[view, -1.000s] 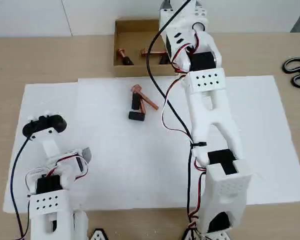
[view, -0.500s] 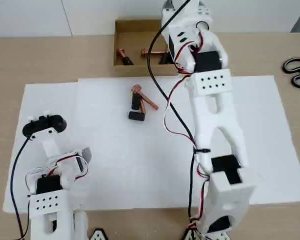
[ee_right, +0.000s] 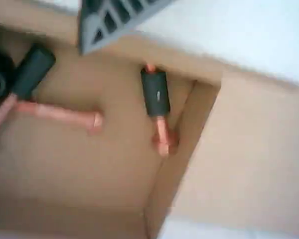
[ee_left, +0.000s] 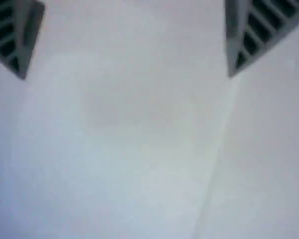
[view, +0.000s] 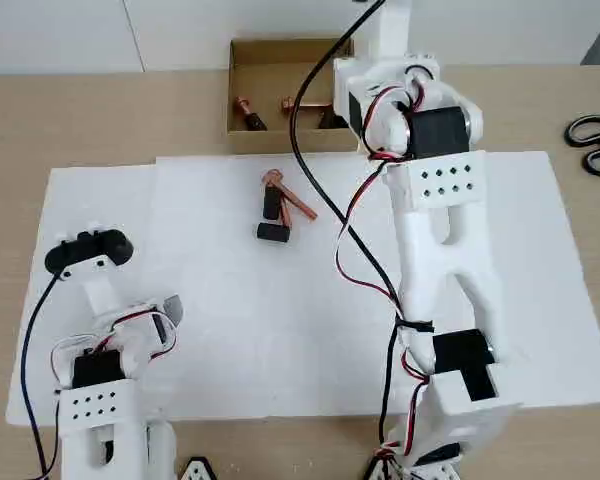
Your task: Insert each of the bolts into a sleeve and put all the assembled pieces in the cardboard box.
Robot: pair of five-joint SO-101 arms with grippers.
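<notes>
The right end effector [ee_right: 107,27] is parked over a corner of the cardboard box [view: 280,72]; apart or together can't be told tbh. An assembled piece [ee_right: 156,99] is seen lying loose in that corner, so the drop looks done imo. A straight lift clear of the box wall is advised before anything gets swung toward the loose bolts and sleeves [view: 273,205] just in front of the box. The right arm is stretched long toward the box. The left end effector [ee_left: 124,69] is held wide apart, empty, well away from the box.
</notes>
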